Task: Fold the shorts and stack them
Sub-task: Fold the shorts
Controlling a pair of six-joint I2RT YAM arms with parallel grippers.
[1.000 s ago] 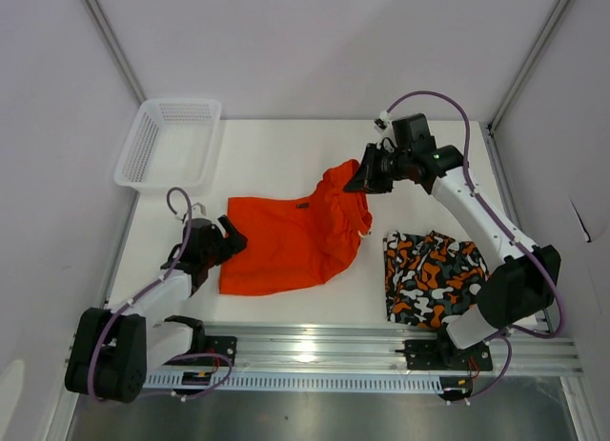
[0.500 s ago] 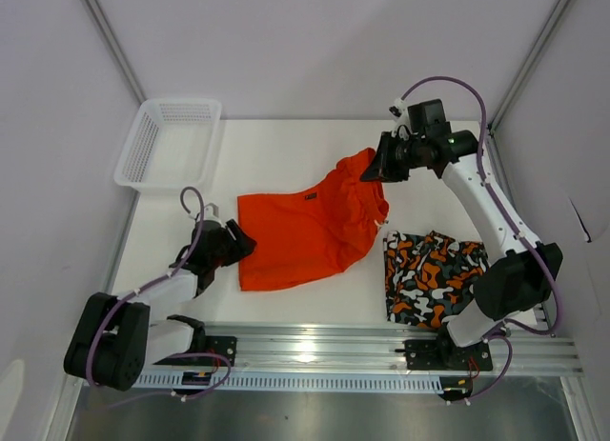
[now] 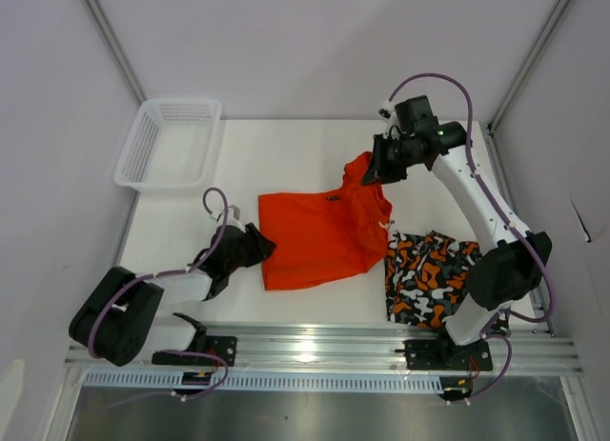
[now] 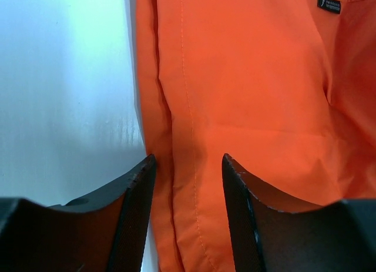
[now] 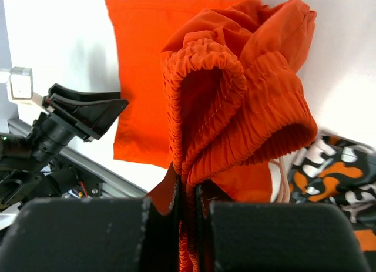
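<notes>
Waistband of the orange shorts is clamped tight in my right end effector, bunched and raised off the tabletop. My left end effector stands partly open astride their flat left hem. Just right lie the patterned shorts.

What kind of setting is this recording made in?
Probably a robot lab test cell: left arm and right arm bolted to a metal rail, a white table boxed in by plain walls.
</notes>
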